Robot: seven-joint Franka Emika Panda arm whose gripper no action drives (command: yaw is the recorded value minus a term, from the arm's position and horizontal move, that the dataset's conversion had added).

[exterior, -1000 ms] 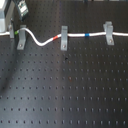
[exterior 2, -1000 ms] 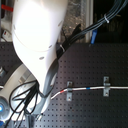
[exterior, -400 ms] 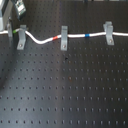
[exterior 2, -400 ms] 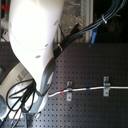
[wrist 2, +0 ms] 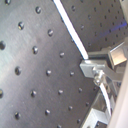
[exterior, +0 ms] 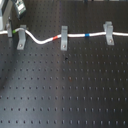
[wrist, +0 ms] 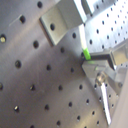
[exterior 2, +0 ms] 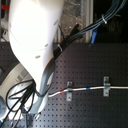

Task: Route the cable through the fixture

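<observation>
The white cable (exterior: 80, 36) runs across the board in the first exterior view, through the middle and right grey clips. Its green band (exterior: 18, 31) sits just left of the fixture (exterior: 22, 38), the leftmost clip with the foot slanting down-left. The red band (exterior: 55, 39) and blue band (exterior: 87, 35) lie further right. My gripper (exterior: 7, 27) is at the first exterior view's far left, shut on the cable beside the green band (wrist: 86, 52). In the first wrist view the fixture (wrist: 62, 22) is close to the fingers (wrist: 102, 62). The second wrist view shows the cable (wrist 2: 70, 27) leading into the gripper (wrist 2: 95, 67).
The middle clip (exterior: 64, 39) and right clip (exterior: 108, 32) stand straighter and hold the cable. In the second exterior view the white arm (exterior 2: 35, 45) hides the left part of the board; two clips (exterior 2: 69, 92) (exterior 2: 105, 87) show. The black perforated board (exterior: 65, 90) extends forward.
The cable's left end beside the fixture has shifted slightly and lies flatter. The arm has moved a little in the second exterior view. The clips have not moved.
</observation>
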